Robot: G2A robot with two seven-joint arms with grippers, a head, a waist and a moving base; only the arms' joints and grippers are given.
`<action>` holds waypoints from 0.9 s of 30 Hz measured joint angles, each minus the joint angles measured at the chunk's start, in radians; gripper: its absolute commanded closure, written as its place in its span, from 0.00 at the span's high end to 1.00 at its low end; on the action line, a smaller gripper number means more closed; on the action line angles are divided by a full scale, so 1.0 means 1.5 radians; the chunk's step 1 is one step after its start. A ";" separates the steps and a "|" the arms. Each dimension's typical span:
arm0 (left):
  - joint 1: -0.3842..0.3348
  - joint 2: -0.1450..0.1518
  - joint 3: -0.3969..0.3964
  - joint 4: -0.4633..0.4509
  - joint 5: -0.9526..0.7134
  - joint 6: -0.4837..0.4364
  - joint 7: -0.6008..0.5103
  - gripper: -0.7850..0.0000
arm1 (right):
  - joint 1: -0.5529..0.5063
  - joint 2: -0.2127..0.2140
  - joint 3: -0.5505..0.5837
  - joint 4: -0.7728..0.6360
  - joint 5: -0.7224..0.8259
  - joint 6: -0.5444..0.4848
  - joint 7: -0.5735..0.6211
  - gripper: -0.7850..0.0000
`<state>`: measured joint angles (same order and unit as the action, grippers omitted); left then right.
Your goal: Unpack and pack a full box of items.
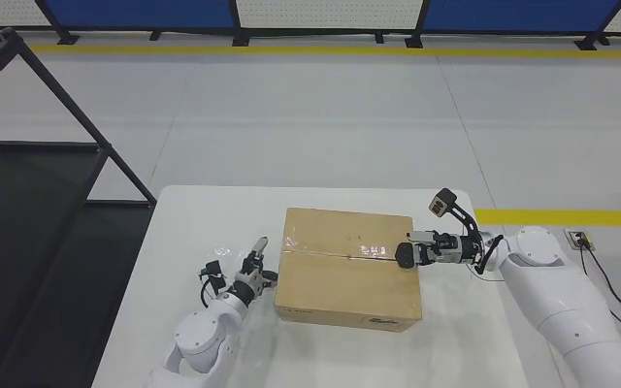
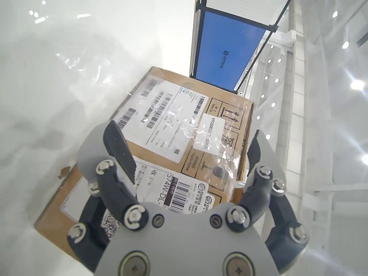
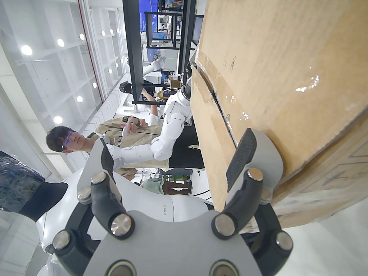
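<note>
Hiding contents, box (image 1: 349, 267) closed; right tool (image 1: 401, 256) spread at its top.

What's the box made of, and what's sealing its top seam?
The box looks like brown cardboard, matte, with raw fibrous flap edges. The tape on the seam is probably clear plastic, glossy, judging by glints along it; it seems slit down the middle.

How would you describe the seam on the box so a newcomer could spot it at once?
On the white table stands one closed cardboard box. Across the middle of its plain top runs a thin dark seam, ending by the right gripper. Unlike the box's outer edges, it has flat cardboard on both sides.
</note>
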<state>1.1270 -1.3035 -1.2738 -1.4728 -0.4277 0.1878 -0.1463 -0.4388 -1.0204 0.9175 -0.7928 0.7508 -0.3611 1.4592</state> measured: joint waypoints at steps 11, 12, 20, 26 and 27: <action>-0.053 -0.019 0.014 0.068 -0.047 -0.064 0.069 1.00 | 0.000 0.000 0.000 0.000 0.000 0.000 0.000 1.00; -0.054 -0.020 0.014 0.071 -0.050 -0.074 0.075 1.00 | 0.000 0.000 0.000 0.000 0.000 0.000 0.000 1.00; -0.043 -0.030 0.002 0.075 -0.054 -0.189 0.147 1.00 | 0.000 0.000 0.000 0.000 0.000 0.000 0.000 1.00; -0.032 -0.033 -0.004 0.069 -0.036 -0.237 0.162 1.00 | 0.000 0.000 0.000 0.000 0.000 0.000 0.000 1.00; -0.034 -0.033 -0.004 0.070 -0.036 -0.230 0.152 1.00 | 0.000 0.000 0.000 0.000 0.000 0.000 0.000 1.00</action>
<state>1.0763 -1.3533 -1.2794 -1.3684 -0.4821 -0.1575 0.0813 -0.4388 -1.0204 0.9175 -0.7928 0.7508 -0.3611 1.4592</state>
